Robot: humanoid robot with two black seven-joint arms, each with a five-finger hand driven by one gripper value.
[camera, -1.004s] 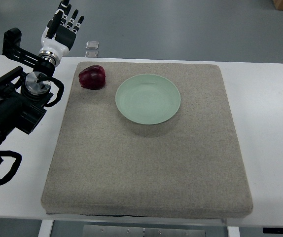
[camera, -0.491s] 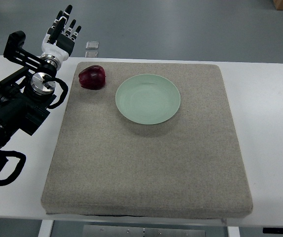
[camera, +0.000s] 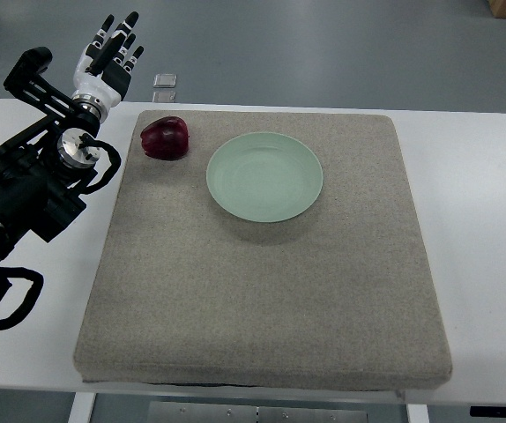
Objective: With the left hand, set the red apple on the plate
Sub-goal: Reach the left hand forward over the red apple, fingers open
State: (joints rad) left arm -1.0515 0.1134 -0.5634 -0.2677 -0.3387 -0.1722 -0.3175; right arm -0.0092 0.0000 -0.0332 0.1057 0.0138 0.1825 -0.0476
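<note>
Apple (camera: 166,138) not yet picked up, upper left.
Nothing is held by the spread-open left hand (camera: 105,60); the smooth, round apple should be gripped around its sides.

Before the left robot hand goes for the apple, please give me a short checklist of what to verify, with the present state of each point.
1. Red apple free to grasp, on the mat, nothing on it: ok.
2. Plate empty: ok.
3. Apple and plate apart, apple left of plate: ok.
4. Left robot hand open, fingers spread, holding nothing: ok.
5. Left robot hand over the apple: not ok, it is beyond the table's far left edge.
6. Right arm away from the work: cannot tell, not in view.
</note>
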